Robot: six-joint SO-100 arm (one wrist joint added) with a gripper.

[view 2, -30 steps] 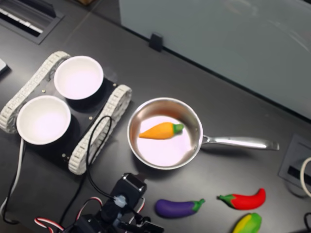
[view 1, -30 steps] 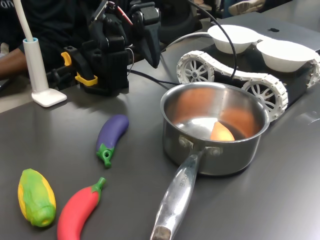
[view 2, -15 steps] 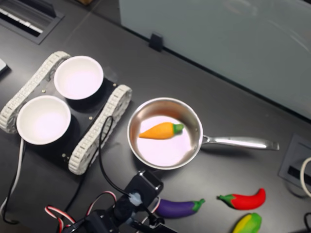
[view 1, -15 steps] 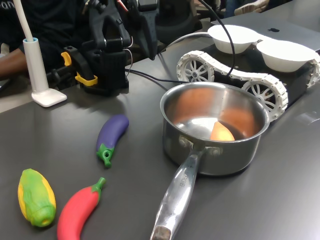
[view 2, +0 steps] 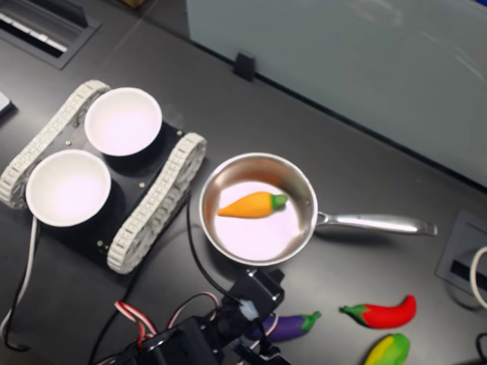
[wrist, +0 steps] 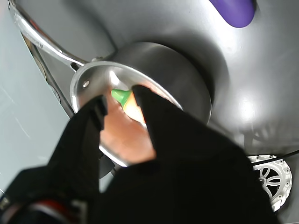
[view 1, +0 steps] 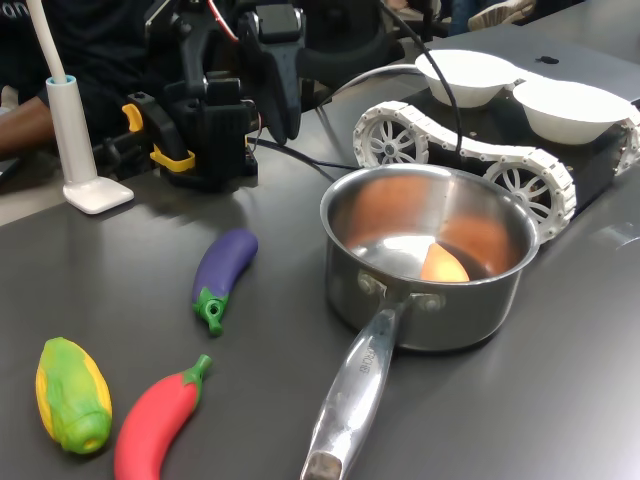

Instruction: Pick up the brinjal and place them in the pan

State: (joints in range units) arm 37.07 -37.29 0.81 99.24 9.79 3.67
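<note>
A: Reaching for the brinjal now? It lies on the table just beside the pan, untouched.

B: Yes. The claw is parted and empty, above the table beside the pan. I'd swing it over the purple body, then descend straight.

Arm: I see my arm raised at the back of the dark table, its jaw state not readable from here.
Brinjal: the brinjal lies flat on the table, green cap toward the camera, well apart from the arm.
Pan: the pan stands to the first exterior view's right of the brinjal, handle toward the camera, an orange toy inside.
Others: red chilli and corn cob lie near the front.
</note>
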